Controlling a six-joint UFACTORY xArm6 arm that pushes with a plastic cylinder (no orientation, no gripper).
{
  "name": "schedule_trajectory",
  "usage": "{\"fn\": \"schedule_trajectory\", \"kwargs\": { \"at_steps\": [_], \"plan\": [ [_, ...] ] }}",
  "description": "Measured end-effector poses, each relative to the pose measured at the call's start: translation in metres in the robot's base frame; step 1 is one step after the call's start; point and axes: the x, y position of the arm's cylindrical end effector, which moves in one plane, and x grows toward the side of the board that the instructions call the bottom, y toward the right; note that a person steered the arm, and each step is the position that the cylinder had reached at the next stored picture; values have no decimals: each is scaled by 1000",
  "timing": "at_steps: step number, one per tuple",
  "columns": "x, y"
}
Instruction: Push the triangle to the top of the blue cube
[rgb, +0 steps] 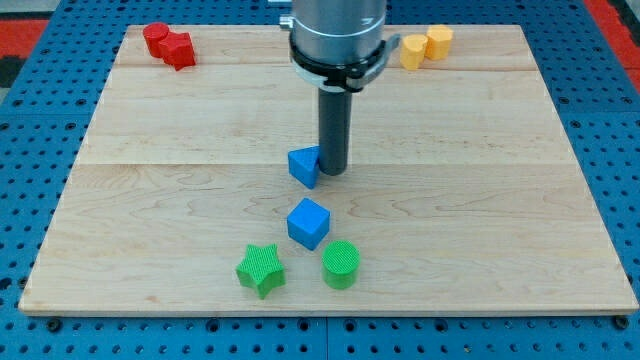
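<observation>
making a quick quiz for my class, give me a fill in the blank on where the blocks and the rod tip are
My tip touches the ____ triangle.
The blue cube lies toward the view's ____ from the triangle.
The green star and green cylinder sit nearest the ____ cube.
Answers: blue; bottom; blue

Board: a pale wooden board (480, 200) fills most of the view, its planks joined in long seams running left to right.
Grain: light, fine streaks along the planks.
Edges: the near edge shows a thin, darker side face along the view's bottom.
Surround: a blue perforated base (610, 120) frames the board on every side, dotted with regular rows of small holes.
Far corners: strips of red show at the view's top left and top right.
Light: even and bright, shadows soft and short.
</observation>
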Motion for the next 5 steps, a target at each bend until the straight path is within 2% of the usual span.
{"fn": "schedule_trajectory", "kwargs": {
  "at_steps": [1, 2, 3, 4, 5],
  "plan": [
    [-45, 1],
    [-13, -52],
    [49, -47],
    [16, -38],
    [-10, 3]
  ]
}}
